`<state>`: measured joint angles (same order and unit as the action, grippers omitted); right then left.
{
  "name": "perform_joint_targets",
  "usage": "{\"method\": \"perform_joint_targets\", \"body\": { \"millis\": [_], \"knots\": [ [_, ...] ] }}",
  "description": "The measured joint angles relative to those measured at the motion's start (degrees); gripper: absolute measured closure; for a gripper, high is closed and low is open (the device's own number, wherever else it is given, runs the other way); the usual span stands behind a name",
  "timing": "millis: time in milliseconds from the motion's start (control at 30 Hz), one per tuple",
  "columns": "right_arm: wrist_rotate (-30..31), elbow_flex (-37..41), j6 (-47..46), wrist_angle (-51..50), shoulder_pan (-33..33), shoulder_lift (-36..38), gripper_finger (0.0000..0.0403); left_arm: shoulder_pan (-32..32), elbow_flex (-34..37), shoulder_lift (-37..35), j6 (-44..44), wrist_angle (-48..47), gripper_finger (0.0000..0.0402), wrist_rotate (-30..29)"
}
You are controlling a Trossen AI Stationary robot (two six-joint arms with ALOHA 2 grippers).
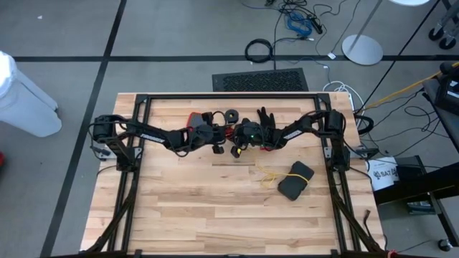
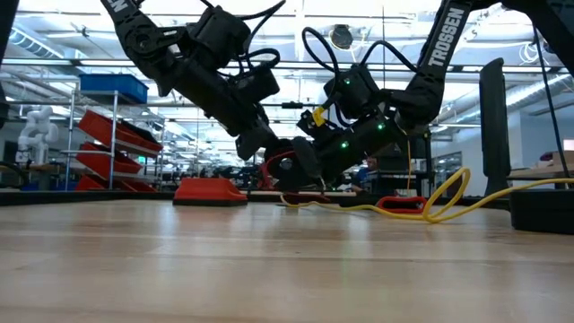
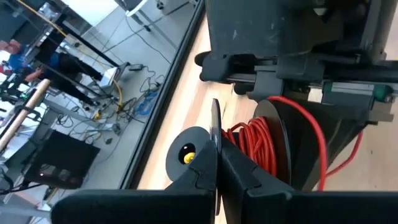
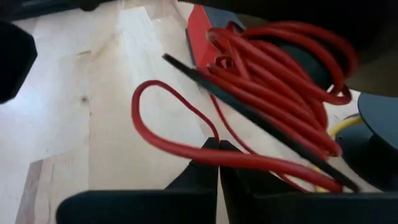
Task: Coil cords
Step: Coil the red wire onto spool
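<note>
The red-orange cord (image 3: 252,146) is wound in several turns on a black reel (image 3: 273,118) at the table's far middle, between my two grippers. My left gripper (image 3: 217,149) comes from the left and is shut on the reel's thin flange. My right gripper (image 4: 218,146) comes from the right and is shut on a loose strand of the red cord. A slack red loop (image 4: 155,118) hangs above the wood. A second black reel with a yellow centre (image 3: 186,155) lies just beyond. The yellow cord (image 2: 430,202) trails loose over the table at the right. My left gripper pinches the rim of the reel's thin black flange (image 3: 215,121) between its two fingers, slanting down from the table's left. The flange stands edge-on between the fingers, with the red coil beside it. My right gripper pinches a single strand of the red cord (image 4: 186,149) between its two fingers, which lie across it and slant down from the table's right. The strand runs from the coil (image 4: 280,68) to the slack loop above the table.
A black glove (image 1: 267,118) and another black reel (image 1: 232,115) lie by the far edge. A red flat piece (image 2: 211,191) sits at the far left. A black pouch (image 1: 295,179) lies right of centre, with bare wood toward the near edge.
</note>
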<state>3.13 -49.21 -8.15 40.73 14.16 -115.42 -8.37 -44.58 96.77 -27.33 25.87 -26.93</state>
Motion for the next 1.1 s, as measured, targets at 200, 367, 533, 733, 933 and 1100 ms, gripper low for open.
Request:
{"method": "perform_joint_targets", "body": {
  "millis": [200, 367, 533, 733, 933, 1100],
  "knots": [
    [0.8, 0.0, -0.1, 1.5, 0.0, 0.0, 0.0403, 1.4, 0.0, 0.0, 0.9, -0.1, 0.0395, -3.2],
    [1.8, 0.0, 0.2, 0.9, 0.1, 0.0, 0.0403, 0.7, 0.0, 0.3, 1.1, -2.5, 0.0395, -3.2],
    [2.0, 0.0, 2.2, -0.9, 1.3, 0.0, 0.0401, -0.9, 0.0, 3.1, 1.1, -2.2, 0.0395, -0.9],
    [1.4, 0.0, 8.5, -7.4, 2.3, 0.0, 0.0379, -1.8, 0.0, 6.2, -1.1, -0.3, 0.0395, 2.7],
    [1.2, -0.1, 13.7, -9.9, 2.3, 0.2, 0.0353, -1.8, -0.2, 7.7, -3.3, 0.7, 0.0395, 4.5],
    [-2.1, -0.1, 15.1, -11.7, 2.3, 1.3, 0.0324, -1.7, -0.3, 8.6, -4.7, 0.7, 0.0395, 4.6]
  ]
}}
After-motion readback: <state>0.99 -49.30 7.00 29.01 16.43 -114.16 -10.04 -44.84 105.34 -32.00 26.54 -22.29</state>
